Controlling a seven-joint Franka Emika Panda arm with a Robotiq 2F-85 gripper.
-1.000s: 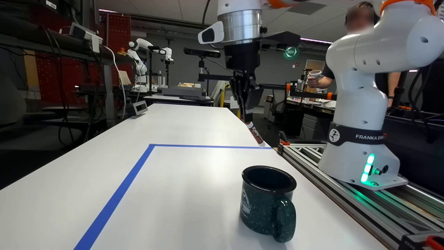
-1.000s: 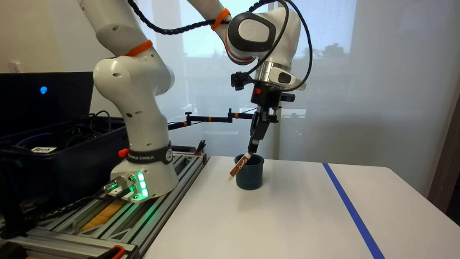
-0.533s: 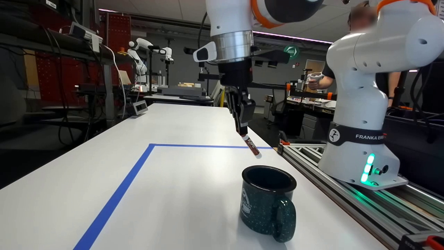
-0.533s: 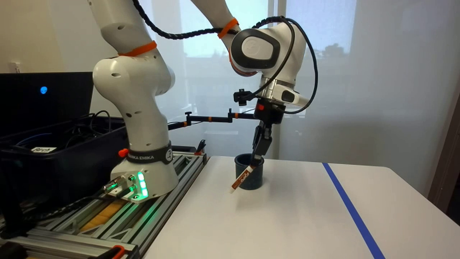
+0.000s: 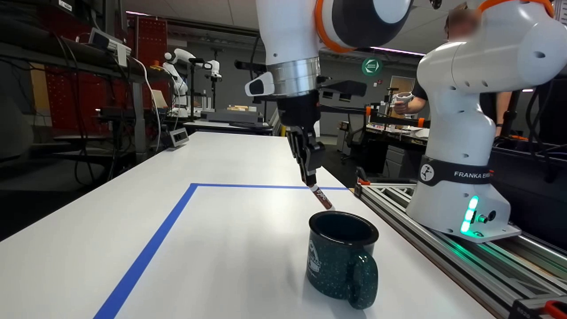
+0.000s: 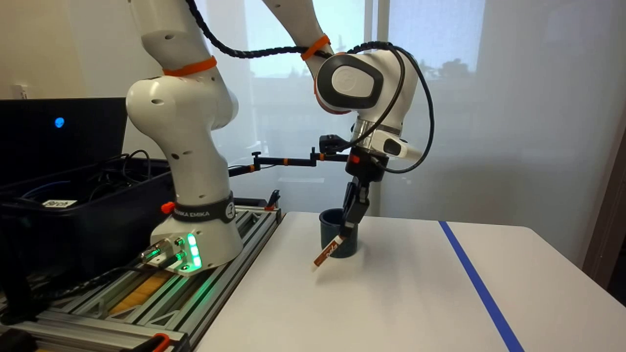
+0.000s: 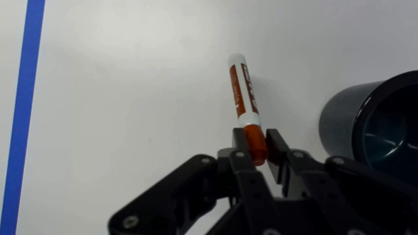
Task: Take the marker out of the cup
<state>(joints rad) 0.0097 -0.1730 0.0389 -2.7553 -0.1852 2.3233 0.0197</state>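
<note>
The marker (image 7: pixel 243 88) has a white and dark red body and a red cap. My gripper (image 7: pixel 255 140) is shut on its cap end. The marker slants down from the fingertips, its white end low over the table, as both exterior views show (image 5: pixel 322 197) (image 6: pixel 326 253). Whether that end touches the table I cannot tell. The dark green cup (image 5: pixel 332 270) stands upright, with its handle showing in that exterior view. The gripper (image 6: pixel 346 229) and marker are outside the cup, beside it. In the wrist view the cup (image 7: pixel 339 120) is at the right, and nothing shows in the visible part of its inside.
Blue tape (image 5: pixel 150 248) marks lines on the white table (image 6: pixel 415 293). The metal rail and robot base (image 6: pixel 195 239) run along one table edge. A black bin (image 6: pixel 88 234) stands behind the base. A person stands behind the arm in an exterior view.
My gripper has moved down with the marker held in it, so the marker is lower, closer to the table beside the cup. The cup has not moved.
</note>
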